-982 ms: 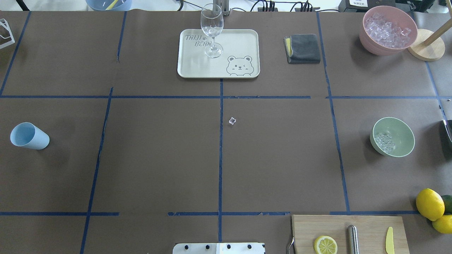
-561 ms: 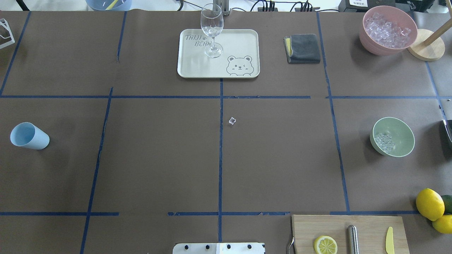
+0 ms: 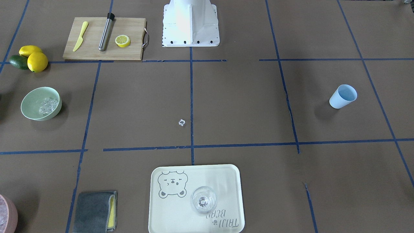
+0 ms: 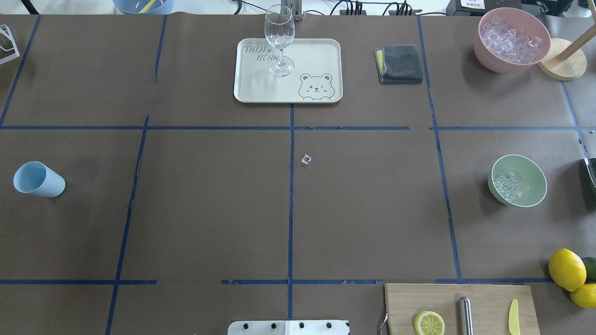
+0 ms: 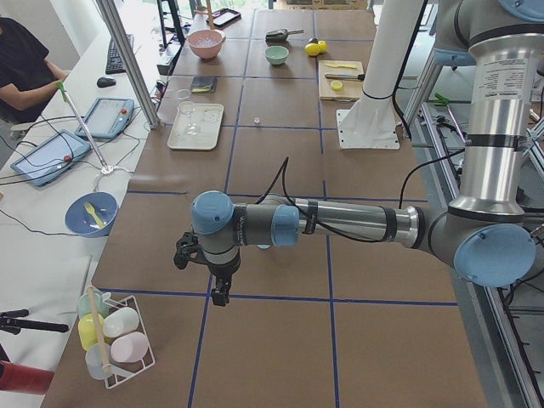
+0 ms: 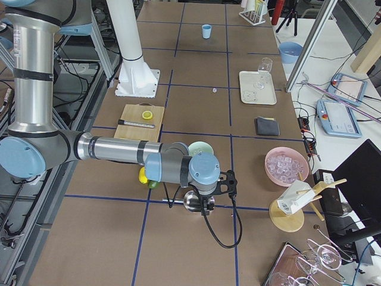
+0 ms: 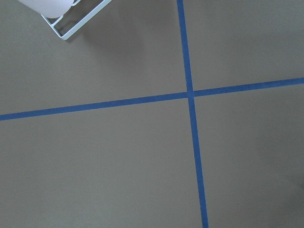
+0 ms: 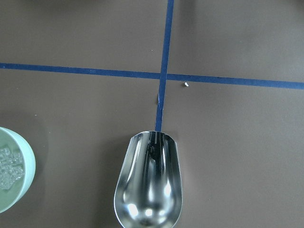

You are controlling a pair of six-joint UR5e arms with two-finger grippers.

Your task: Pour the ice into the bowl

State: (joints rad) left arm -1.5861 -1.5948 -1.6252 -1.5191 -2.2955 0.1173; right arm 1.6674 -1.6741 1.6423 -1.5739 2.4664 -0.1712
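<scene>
The pale mint-green bowl (image 4: 531,172) sits at the table's right side with a small heap of clear ice (image 4: 506,187) inside; it shows again in the front view as the bowl (image 3: 30,104) with ice (image 3: 48,105). One stray ice cube (image 4: 306,159) lies at the table's centre. An empty metal scoop (image 8: 149,187) fills the lower right wrist view, right of the bowl's rim (image 8: 29,160). My right gripper (image 6: 205,205) hangs over that scoop; I cannot tell its state. My left gripper (image 5: 219,293) hovers past the table's left end, empty, whether open or closed unclear.
A light blue cup (image 4: 38,179) stands far left. A pink bowl (image 4: 484,51) full of ice sits back right beside a grey cloth (image 4: 400,63). A cream tray (image 4: 321,56) holds a wine glass (image 4: 279,39). A cutting board (image 4: 489,298) and lemons (image 4: 566,269) are at front right.
</scene>
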